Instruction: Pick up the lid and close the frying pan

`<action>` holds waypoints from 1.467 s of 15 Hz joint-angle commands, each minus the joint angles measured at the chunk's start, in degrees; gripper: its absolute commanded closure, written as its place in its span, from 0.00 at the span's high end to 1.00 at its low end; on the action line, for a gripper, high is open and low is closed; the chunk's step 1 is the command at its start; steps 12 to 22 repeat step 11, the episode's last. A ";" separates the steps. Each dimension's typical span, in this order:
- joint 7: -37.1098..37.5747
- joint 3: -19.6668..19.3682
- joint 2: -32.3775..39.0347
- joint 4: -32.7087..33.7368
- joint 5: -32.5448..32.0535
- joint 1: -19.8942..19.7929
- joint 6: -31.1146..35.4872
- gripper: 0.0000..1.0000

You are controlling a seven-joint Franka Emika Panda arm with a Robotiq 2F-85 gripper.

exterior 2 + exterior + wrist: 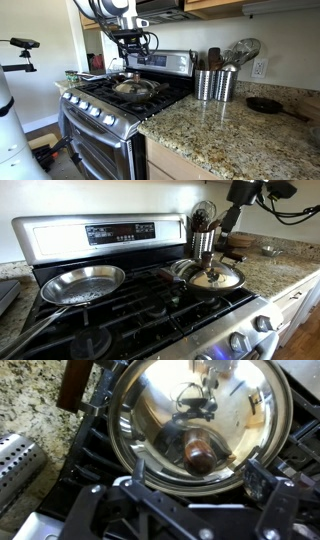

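**Position.** The round shiny steel lid lies flat over the round black frying pan (188, 278) on a burner of the steel gas range (120, 315). In both exterior views it appears seated rim to rim, though we cannot confirm an even fit all the way round. A shiny silver steel pan (82, 283) stands on the neighbouring burner, apart from it.

**Gripper.** The gripper (132, 52) hangs above the lid, clear of it and pointing down at a tilt. In the wrist view its fingers (131, 482) stand apart and hold nothing.

**Governing relation.** The lid lies directly beneath the gripper (194, 482). Its small central knob (198, 400) falls on the line midway between the two fingers. The lid is round, so no long axis constrains the approach. Only the knob's position matters, and that calls for travel along the vertical alone.

**Judgement.** As things lie, we take the pan to be covered. A straight vertical move would keep the gripper clear of the perforated steel utensil holder (203, 242) on the granite counter (275, 268) nearby.
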 commanded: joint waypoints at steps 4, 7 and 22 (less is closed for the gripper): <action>9.45 -2.06 -13.34 -8.69 -0.86 0.17 6.99 1.00; 9.18 -2.87 -11.42 -6.22 -1.52 1.12 5.38 1.00; 10.40 -2.93 -13.80 -8.17 -1.98 1.07 6.40 1.00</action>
